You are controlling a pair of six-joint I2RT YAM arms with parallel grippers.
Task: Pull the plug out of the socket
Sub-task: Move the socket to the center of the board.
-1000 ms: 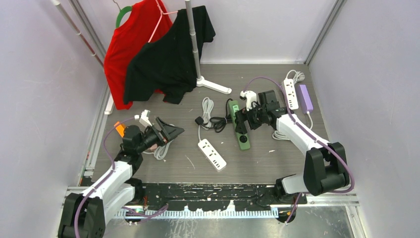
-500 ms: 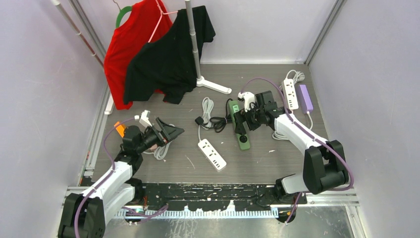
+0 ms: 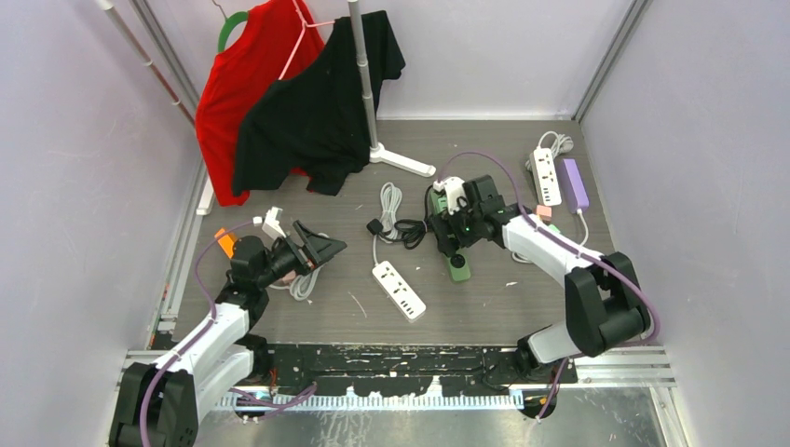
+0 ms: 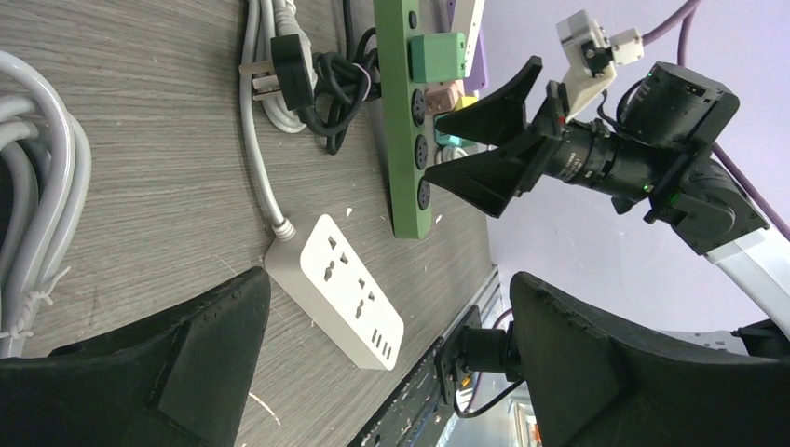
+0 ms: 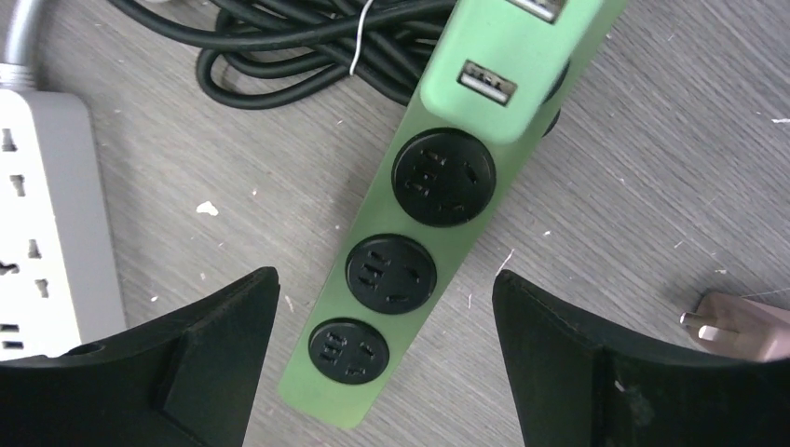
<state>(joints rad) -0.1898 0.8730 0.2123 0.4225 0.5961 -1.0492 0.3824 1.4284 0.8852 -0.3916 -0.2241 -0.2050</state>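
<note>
Fixed camera overlooks the whole table (image 3: 522, 298) from the near side; both wrist cameras share the green power strip (image 5: 401, 270), the right one closest.

At the back left we see a red shirt (image 3: 244, 84) on a green hanger (image 3: 230, 26) and a black shirt (image 3: 317, 112) hanging beside it, with a pink hanger (image 3: 300, 37) showing between them. Both are close against a garment stand (image 3: 363, 74), whose white foot rests on the grey wood-grain table (image 3: 484, 307). Mid-table we find a white power strip (image 3: 399, 291) lying at an angle, sockets up, its white cord (image 3: 389, 200) running back to a loose bundle. Just beside that cord lies a coiled black cable (image 3: 407, 230) ending in a black plug (image 3: 374, 226). At the far right a second white strip (image 3: 546, 175) lies beside a purple strip (image 3: 575, 183). Another white cable coil (image 3: 303, 282) lies near the left edge.
</note>
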